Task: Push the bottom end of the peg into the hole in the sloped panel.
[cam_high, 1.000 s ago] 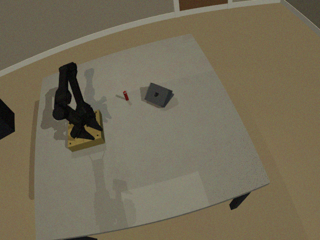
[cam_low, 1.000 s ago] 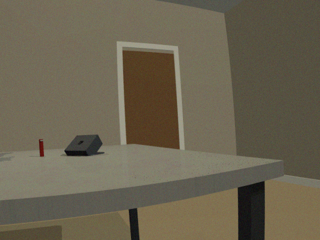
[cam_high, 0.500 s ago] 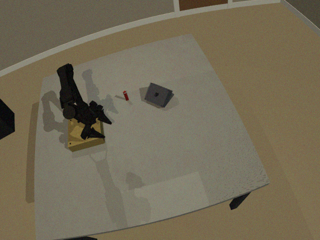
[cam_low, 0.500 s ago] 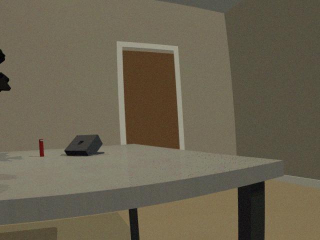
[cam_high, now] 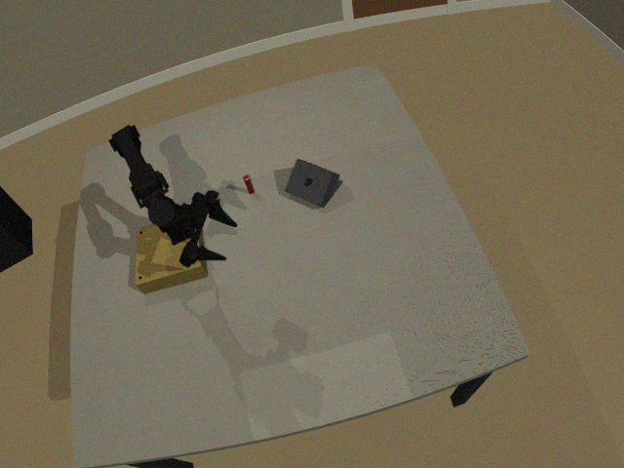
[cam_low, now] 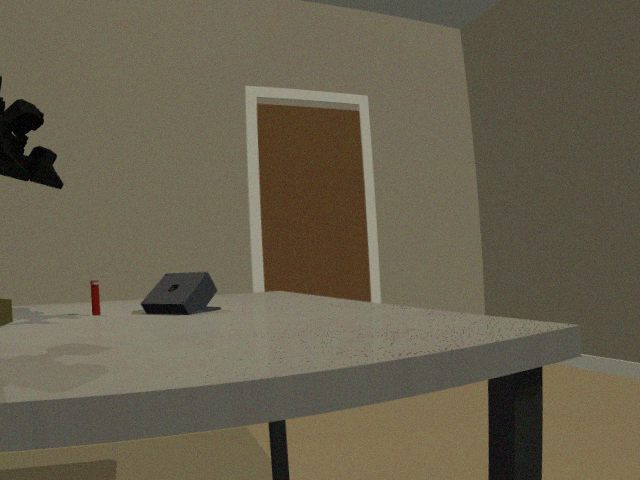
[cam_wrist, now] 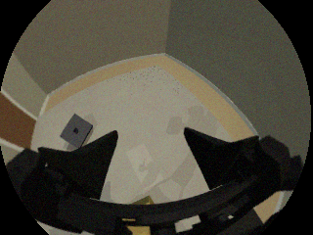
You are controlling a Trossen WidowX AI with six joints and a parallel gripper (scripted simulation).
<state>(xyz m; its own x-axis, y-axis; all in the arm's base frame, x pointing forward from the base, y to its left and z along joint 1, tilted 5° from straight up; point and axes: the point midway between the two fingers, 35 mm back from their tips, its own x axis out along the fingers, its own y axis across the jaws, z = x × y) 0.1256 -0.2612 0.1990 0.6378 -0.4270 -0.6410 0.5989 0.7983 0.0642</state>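
A small red peg stands upright on the table, between the arm and the sloped panel. The dark grey sloped panel stands beyond it, with one small dark hole in its face. My gripper is open and empty, high above the table near the yellow block. It is well away from the peg and the panel. The peg does not show in the wrist view. The hole's exact shape is too small to tell.
A yellow block lies beneath the arm. The table has its front edge far from the peg and panel. A black object stands off the table's left side in the top view.
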